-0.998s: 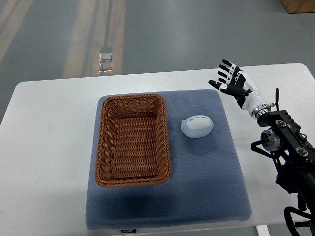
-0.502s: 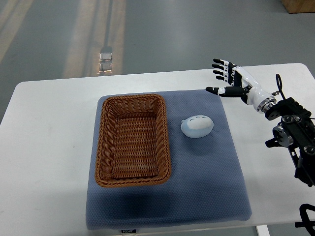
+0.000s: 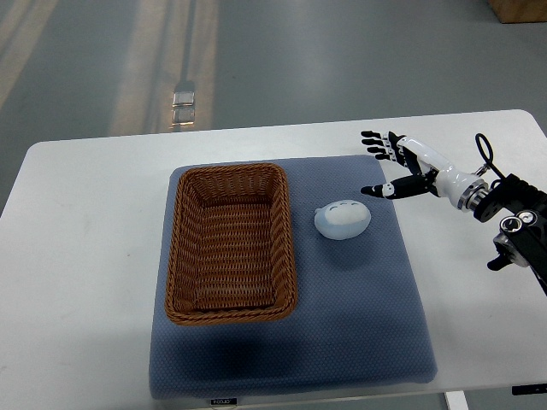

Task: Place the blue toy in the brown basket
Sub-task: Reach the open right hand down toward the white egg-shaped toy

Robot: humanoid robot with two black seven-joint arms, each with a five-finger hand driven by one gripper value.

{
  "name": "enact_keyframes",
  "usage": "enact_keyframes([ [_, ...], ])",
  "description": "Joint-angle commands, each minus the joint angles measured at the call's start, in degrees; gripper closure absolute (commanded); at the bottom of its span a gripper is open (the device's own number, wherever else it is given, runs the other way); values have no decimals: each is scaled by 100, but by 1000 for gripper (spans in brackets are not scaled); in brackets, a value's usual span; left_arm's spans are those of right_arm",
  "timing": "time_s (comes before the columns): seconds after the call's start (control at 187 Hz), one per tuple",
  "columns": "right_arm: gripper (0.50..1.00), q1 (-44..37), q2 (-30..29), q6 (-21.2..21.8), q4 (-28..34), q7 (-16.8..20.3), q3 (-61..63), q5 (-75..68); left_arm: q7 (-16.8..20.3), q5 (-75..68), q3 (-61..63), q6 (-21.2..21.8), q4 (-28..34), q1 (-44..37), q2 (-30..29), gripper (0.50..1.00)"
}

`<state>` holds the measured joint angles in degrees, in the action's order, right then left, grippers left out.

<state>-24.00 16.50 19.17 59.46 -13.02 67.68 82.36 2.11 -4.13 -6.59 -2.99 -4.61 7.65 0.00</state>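
right hand (image 3: 395,166) comes in from the right edge, fingers spread and relaxed, nothing in it, thumb pointing left toward the toy. left arm not in view

blue toy (image 3: 343,219) lies on the grey-blue mat (image 3: 359,316), just right of the brown basket (image 3: 229,243), close to its right wall but apart from it, not touching. basket has nothing in it. mat lies on the white table (image 3: 85,256)

key relation: toy lies to the left of the hand and toward the near edge of the table, i.e. down-left in the picture. thumb tip is near the toy's upper right side but there's a clear gap, no contact. height of the hand above the mat can't be read from this steep view

toy is a rounded egg-ish blob, long axis roughly left-right, slightly tilted, so the hand is facing its right end. a grasp from above across the short axis looks easiest, my judgement

only the right hand is in view, so it's the one for the job. step in hand looks like the reach to the toy, grasp not yet made. after that the carry is short, leftward over the basket's right wall, lift needs to clear the rim

soft smooth-looking shape, might roll or slip if pinched off-centre
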Motion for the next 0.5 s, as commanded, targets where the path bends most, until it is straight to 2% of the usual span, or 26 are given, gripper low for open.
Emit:
enact_keyframes([
  [0.0, 589, -61, 310, -1, 135, -17, -316, 44, 0, 0, 0, 9, -66, -9, 0, 500],
  [0.246, 589, -527, 1075, 140, 478, -17, -1275, 44, 0, 0, 0, 17, -75, 0, 0, 500],
  [0.496, 589, -826, 1145, 149, 593, -8, -1934, 316, 0, 0, 0, 26, -75, 0, 0, 500],
])
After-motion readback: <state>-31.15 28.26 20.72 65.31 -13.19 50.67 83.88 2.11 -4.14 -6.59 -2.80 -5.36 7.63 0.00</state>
